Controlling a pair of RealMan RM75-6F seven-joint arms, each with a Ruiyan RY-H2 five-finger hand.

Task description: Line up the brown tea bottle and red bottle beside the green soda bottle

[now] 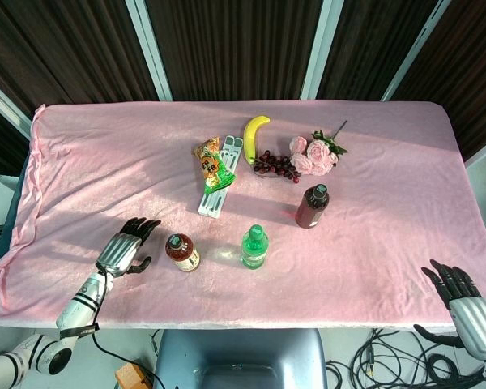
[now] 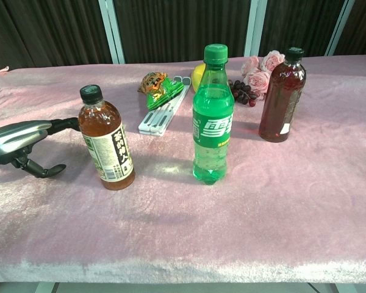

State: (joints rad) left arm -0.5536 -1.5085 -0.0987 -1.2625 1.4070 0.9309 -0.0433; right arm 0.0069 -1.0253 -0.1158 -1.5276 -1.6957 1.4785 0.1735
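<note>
The brown tea bottle (image 1: 182, 252) (image 2: 107, 139) stands upright to the left of the green soda bottle (image 1: 255, 247) (image 2: 212, 116). The red bottle (image 1: 312, 206) (image 2: 282, 96) stands upright behind and to the right of the green one. My left hand (image 1: 126, 246) (image 2: 25, 143) hovers just left of the tea bottle, fingers spread, holding nothing and apart from the bottle. My right hand (image 1: 462, 298) is at the table's front right edge, fingers spread and empty; the chest view does not show it.
Behind the bottles lie a snack packet (image 1: 214, 163), a white flat object (image 1: 220, 187), a banana (image 1: 254, 130), dark grapes (image 1: 277, 165) and pink flowers (image 1: 313, 155). The pink tablecloth (image 1: 389, 162) covers the table to its edges.
</note>
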